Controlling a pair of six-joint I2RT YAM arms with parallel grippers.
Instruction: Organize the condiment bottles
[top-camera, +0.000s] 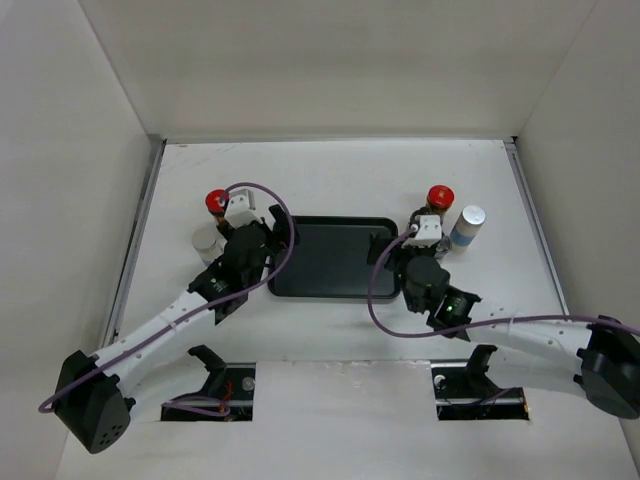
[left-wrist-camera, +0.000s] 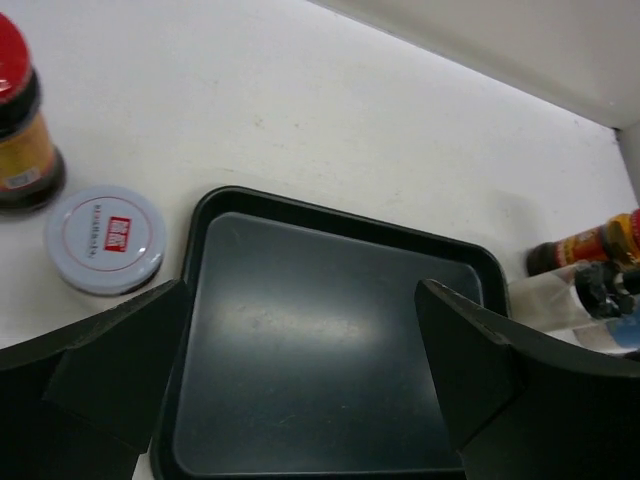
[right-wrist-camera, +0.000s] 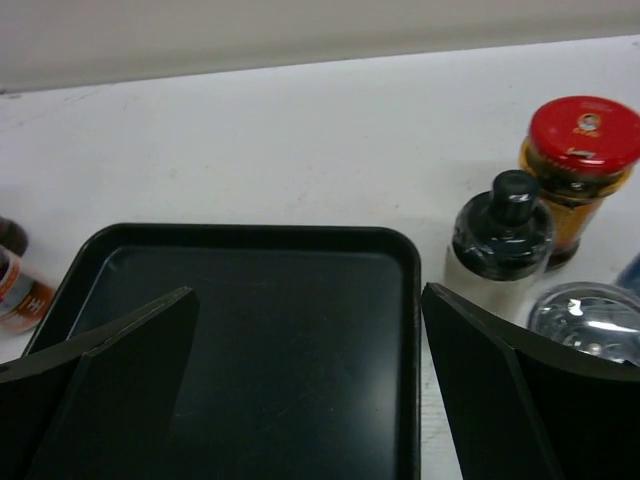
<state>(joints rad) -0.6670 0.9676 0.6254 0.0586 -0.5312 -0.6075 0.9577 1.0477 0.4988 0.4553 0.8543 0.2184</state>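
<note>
The black tray (top-camera: 330, 262) lies mid-table and holds nothing. My left gripper (top-camera: 278, 232) is open and empty over its left edge; my right gripper (top-camera: 393, 253) is open and empty over its right edge. To the left stand a red-capped amber bottle (top-camera: 216, 201) and a brown pale-lidded bottle (top-camera: 207, 240). To the right stand a red-capped amber bottle (top-camera: 440, 196) and a white-capped blue-labelled bottle (top-camera: 466, 226). The right wrist view also shows a black-capped bottle (right-wrist-camera: 503, 236) and a silver-lidded clear bottle (right-wrist-camera: 590, 322).
White walls enclose the table on three sides. In the left wrist view my gripper (left-wrist-camera: 302, 300) hangs above the tray (left-wrist-camera: 320, 360), with the brown bottle's pale lid (left-wrist-camera: 105, 238) just left of it. In the right wrist view my gripper (right-wrist-camera: 308, 300) spans the tray (right-wrist-camera: 280, 330).
</note>
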